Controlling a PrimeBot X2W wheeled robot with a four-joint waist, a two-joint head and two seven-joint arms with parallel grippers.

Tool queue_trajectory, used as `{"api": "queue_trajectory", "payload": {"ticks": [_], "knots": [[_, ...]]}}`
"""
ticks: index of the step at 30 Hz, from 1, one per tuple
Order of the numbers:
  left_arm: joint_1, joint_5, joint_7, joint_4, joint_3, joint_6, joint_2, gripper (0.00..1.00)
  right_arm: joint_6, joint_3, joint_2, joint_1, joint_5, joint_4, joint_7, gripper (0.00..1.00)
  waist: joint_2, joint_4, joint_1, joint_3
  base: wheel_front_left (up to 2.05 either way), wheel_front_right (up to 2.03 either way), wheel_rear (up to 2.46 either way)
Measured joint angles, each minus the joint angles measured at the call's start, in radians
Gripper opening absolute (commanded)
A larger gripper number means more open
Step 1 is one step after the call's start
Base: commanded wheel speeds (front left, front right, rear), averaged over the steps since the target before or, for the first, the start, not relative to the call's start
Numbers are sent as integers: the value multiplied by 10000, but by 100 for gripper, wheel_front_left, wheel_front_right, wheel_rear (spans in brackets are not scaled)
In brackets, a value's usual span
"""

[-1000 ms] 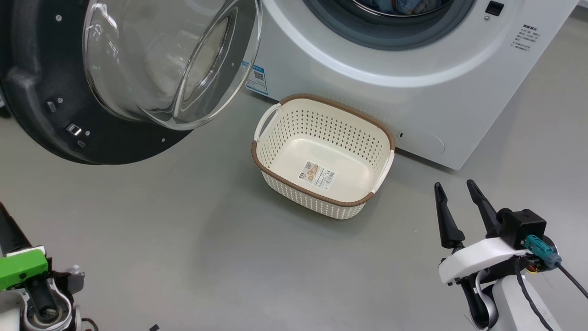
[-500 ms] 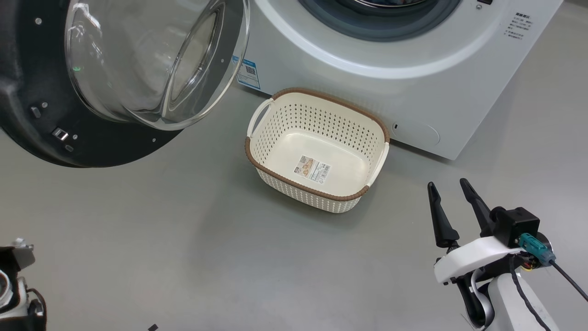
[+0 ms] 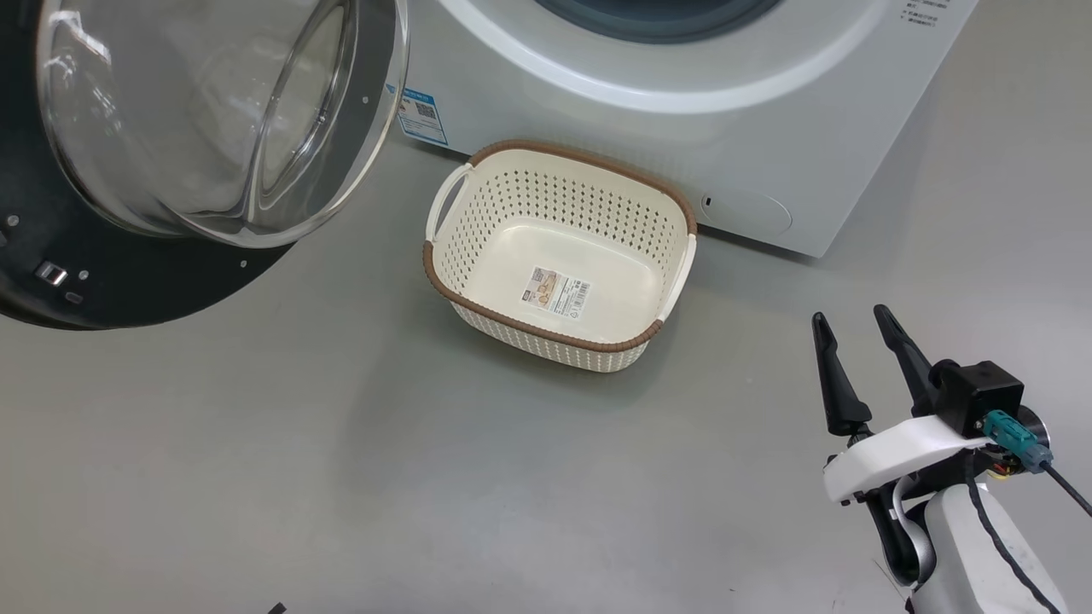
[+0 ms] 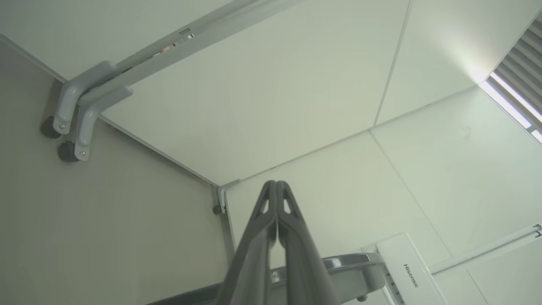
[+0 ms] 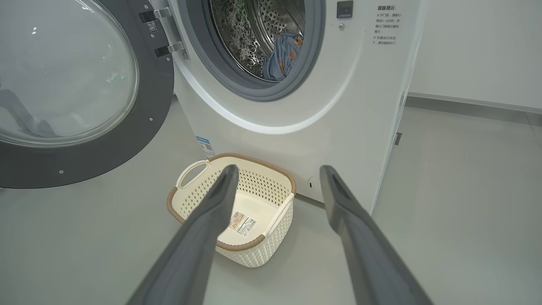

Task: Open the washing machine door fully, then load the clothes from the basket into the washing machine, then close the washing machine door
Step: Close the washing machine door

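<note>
view slides, basket bare, door left to shut

over the last second the whole head view has slid, with machine and basket drifting up and to the left together. that is the camera turning, not the things moving. the washing machine stands as it did, mouth open. the washing machine door hangs swung wide on the left, its glass bowl bulging toward the camera. on the floor, just before the machine's front, the basket holds nothing but its label. the clothes lie inside the drum, seen from the right wrist. loading looks done, so i judge that shutting the door is what remains.

a second ago the left arm's green-marked wrist sat at the head view's lower left, and it has since swung away. the left tool now points at upright white panels, fingers pressed together on nothing. the right tool hovers over the floor near the machine's right front corner, fingers spread wide and empty. the door is well apart from it, far to the left, with the basket lying between them.
</note>
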Motion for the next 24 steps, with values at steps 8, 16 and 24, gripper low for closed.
{"api": "queue_trajectory", "payload": {"ticks": [8,16,24], "knots": [[-507,-330,729,790,50,663,537,0,0,40,-102,-181,-2,-23,0,100,0,-285,0,300,0,0,0],[-841,-947,1523,1432,17,949,734,0,0,29,-299,-374,-12,-42,0,100,0,-546,0,652,0,0,0],[-968,-1384,1967,1864,6,968,675,0,0,-140,-351,-450,-12,-58,-2,100,0,-768,0,839,0,0,0]]}}
